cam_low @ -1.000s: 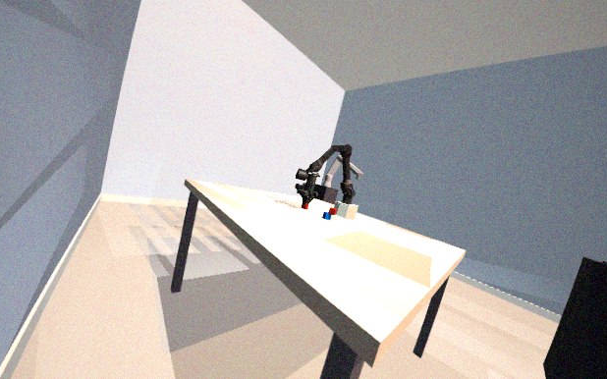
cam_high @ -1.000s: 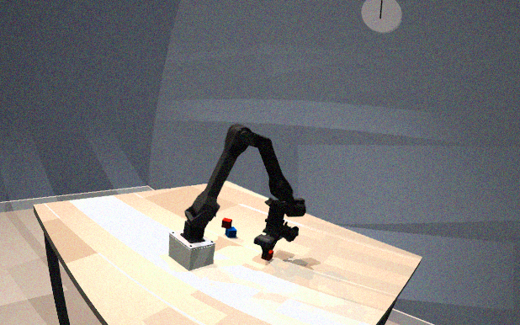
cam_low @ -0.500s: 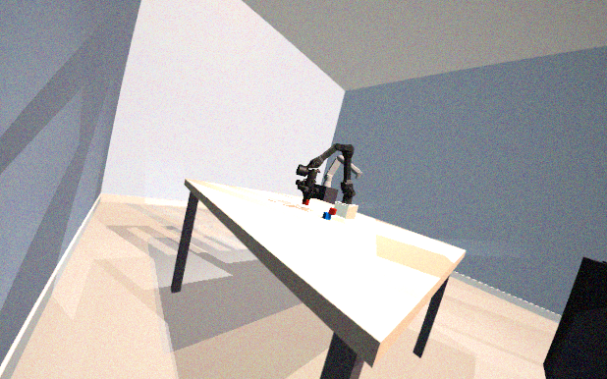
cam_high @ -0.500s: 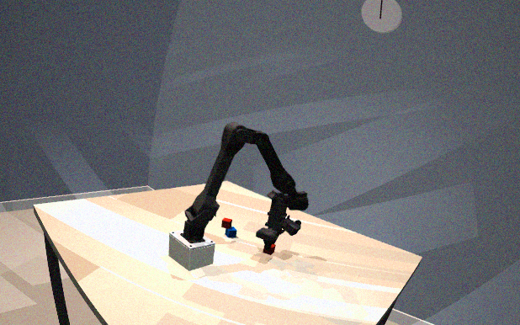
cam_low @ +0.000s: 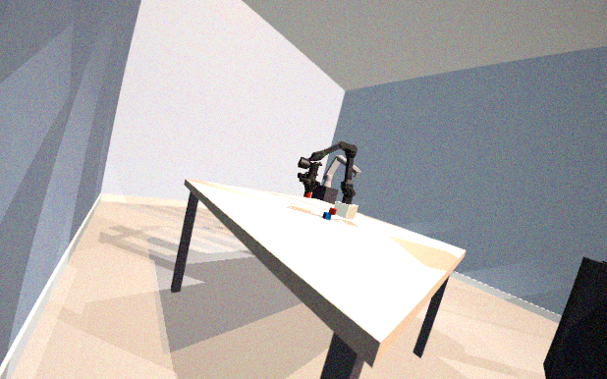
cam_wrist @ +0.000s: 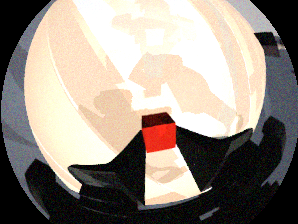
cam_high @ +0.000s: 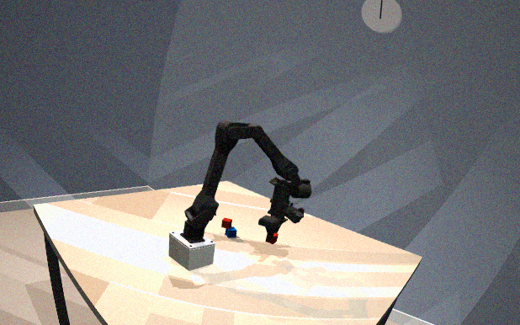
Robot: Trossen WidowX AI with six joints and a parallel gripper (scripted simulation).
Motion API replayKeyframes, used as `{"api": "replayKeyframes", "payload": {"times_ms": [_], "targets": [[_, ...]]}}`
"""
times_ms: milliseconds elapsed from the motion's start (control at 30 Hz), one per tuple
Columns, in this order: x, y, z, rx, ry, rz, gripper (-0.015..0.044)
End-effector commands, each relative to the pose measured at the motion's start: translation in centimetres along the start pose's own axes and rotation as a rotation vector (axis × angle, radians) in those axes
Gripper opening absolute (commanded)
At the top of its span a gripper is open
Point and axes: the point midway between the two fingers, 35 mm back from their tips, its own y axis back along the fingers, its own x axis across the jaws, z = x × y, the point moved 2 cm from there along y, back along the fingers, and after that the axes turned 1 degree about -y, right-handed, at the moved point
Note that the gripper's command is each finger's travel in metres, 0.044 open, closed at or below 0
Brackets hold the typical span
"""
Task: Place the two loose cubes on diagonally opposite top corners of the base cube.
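my tool [cam_high: 272,237] clamped on red cube [cam_high: 272,238] low over table [cam_high: 333,269] | 2nd red cube [cam_high: 226,222] seems atop blue base cube [cam_high: 230,231], seating unclear | left: carry, cap opposite corner w/ gap, let go, withdraw

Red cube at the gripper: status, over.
Gripper shut on red cube, low over the table. Second red cube beside blue cube, near the arm's base; whether on it, cannot tell. Nothing between gripper and those cubes.
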Motion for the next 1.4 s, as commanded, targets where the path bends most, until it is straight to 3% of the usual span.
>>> {"api": "replayKeyframes", "payload": {"times_ms": [0,300,1367], "targets": [[0.1,1.2,0.0,-0.003,0.001,0.009,0.0105],[-0.3,3.7,-0.3,-0.002,0.001,0.009,0.0105],[5.2,3.1,-8.3,0.008,0.046,0.012,0.0105]]}}
